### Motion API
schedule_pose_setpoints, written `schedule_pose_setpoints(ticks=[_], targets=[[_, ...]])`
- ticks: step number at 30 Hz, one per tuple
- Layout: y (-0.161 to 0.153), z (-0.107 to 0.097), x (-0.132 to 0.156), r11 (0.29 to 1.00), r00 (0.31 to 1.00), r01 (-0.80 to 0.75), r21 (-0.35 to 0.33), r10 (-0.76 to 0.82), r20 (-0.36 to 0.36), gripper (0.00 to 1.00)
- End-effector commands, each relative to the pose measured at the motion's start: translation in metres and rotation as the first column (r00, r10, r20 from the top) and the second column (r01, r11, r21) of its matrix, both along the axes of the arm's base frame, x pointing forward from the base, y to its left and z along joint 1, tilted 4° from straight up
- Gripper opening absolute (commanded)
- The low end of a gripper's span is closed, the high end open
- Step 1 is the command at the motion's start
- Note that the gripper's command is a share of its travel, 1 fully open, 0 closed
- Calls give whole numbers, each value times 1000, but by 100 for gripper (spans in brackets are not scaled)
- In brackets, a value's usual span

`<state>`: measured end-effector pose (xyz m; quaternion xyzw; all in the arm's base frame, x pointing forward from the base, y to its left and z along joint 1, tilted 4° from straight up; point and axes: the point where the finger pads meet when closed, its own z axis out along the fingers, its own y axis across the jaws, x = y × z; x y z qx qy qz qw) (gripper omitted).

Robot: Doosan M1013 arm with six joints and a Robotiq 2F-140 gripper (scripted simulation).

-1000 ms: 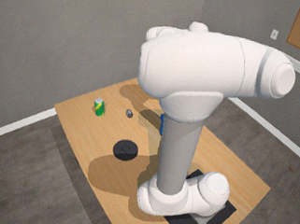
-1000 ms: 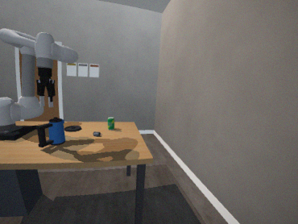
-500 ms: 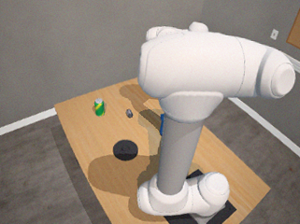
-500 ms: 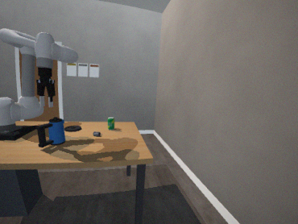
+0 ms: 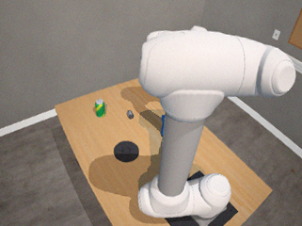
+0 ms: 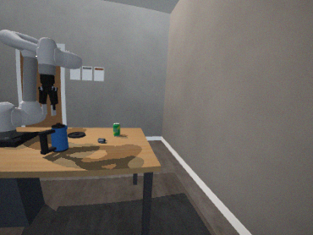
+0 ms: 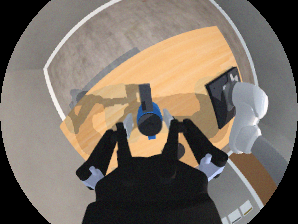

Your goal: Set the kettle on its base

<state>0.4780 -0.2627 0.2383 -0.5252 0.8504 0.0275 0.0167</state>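
The arm's big shoulder hides most of the blue kettle (image 6: pixel 60 137) from above; it stands on the desk (image 6: pixel 127 162), apart from its black base (image 5: pixel 126 150). Jaws hang apart, empty, high above it.

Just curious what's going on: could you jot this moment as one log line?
hand: open, empty, high above kettle | kettle: upright on table, off base | step: approach

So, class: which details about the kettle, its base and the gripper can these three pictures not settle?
- Top view: kettle almost wholly hidden by the arm.
- All views: ring under the kettle hidden against the table.
- Stud on the base: too small to see.
- Small dark object: too blurred to identify.
- Top view: gripper hidden.
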Motion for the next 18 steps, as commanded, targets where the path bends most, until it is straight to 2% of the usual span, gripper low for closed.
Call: schedule_pose_setpoints(ticks=[1,4,12,18], targets=[[1,-16,0,1000,1000,0,0,0,1,52],[1,-20,0,1000,1000,0,0,0,1,52],[4,-59,0,1000,1000,0,0,0,1,52],[5,-80,0,1000,1000,0,0,0,1,52]])
